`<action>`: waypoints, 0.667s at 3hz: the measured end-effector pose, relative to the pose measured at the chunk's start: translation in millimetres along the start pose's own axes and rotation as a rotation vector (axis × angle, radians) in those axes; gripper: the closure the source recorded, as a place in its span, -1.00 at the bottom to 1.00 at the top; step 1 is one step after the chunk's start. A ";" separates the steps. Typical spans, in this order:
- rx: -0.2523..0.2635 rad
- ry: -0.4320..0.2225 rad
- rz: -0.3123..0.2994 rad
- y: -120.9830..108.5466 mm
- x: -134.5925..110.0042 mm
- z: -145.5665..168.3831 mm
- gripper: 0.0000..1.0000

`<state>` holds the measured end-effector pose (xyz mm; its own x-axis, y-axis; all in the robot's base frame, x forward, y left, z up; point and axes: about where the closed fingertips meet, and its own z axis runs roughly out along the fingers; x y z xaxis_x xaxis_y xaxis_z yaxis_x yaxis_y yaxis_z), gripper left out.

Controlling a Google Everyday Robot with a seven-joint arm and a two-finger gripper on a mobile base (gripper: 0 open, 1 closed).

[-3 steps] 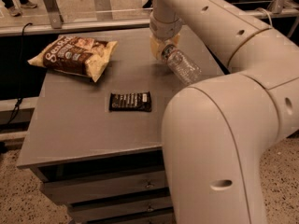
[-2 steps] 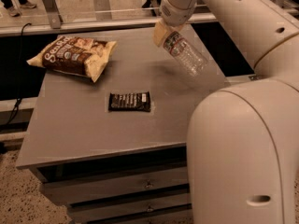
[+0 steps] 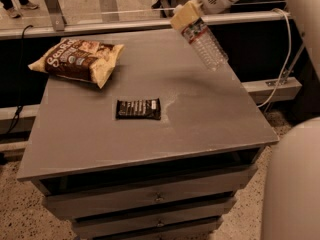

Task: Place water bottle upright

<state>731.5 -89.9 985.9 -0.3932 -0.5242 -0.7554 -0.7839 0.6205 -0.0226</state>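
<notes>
The water bottle point(image 3: 205, 44) is a clear ribbed plastic bottle with a red-marked label band near its neck. It hangs tilted in the air above the far right part of the grey table point(image 3: 150, 134), neck up-left and base down-right. My gripper point(image 3: 184, 18) is shut on the bottle's neck end, with pale fingers point(image 3: 181, 17) covering the cap. The white arm comes in from the upper right.
A brown and yellow chip bag point(image 3: 76, 60) lies at the table's far left. A dark candy bar point(image 3: 138, 109) lies near the middle. The table has drawers point(image 3: 155, 199) below. A metal rail point(image 3: 125, 19) runs behind, and my white base point(image 3: 295, 184) fills the lower right.
The arm has pulled up and to the right, lifting the bottle higher above the table. The arm's bulk has left the lower middle of the view. Bag and candy bar have not moved.
</notes>
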 end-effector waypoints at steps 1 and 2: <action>-0.119 -0.226 -0.051 5.1 0.1 -23.1 1.00; -0.210 -0.423 -0.106 17.2 -0.6 -37.0 1.00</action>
<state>700.5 -100.5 1010.2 -0.1104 -0.2680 -0.9571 -0.9061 0.4229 -0.0139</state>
